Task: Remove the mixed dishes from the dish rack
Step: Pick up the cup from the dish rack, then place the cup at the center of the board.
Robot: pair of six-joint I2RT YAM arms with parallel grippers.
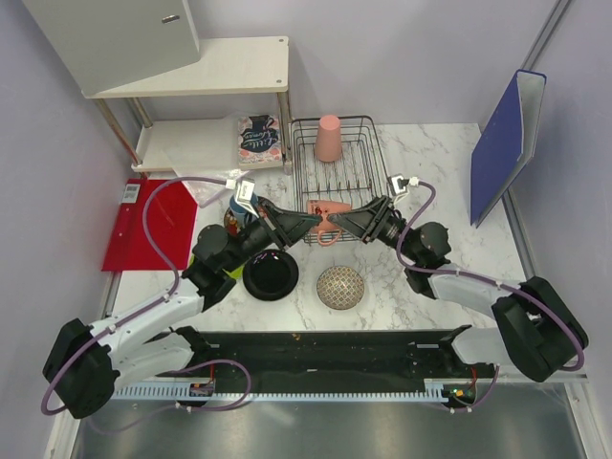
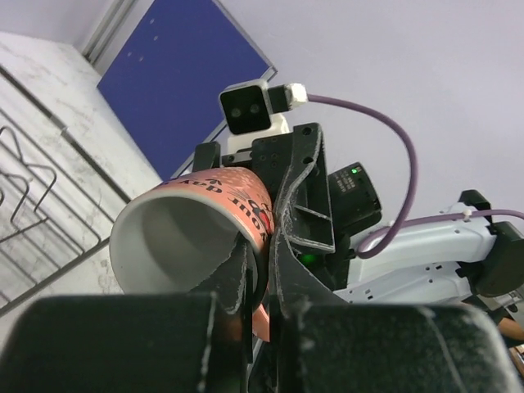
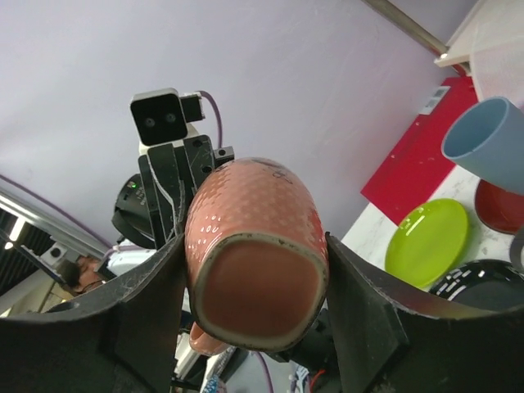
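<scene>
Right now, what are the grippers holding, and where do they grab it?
Both hold the small pink handled mug. The left gripper pinches the wall at its rim, and the right gripper clamps the sides of its body near the base.

Black plate and speckled bowl seemingly crowd marble before dish rack.

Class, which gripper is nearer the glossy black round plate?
Left. The left gripper sits just beyond the glossy black round plate; the right gripper, sharing the small pink handled mug, lies farther right.
</scene>
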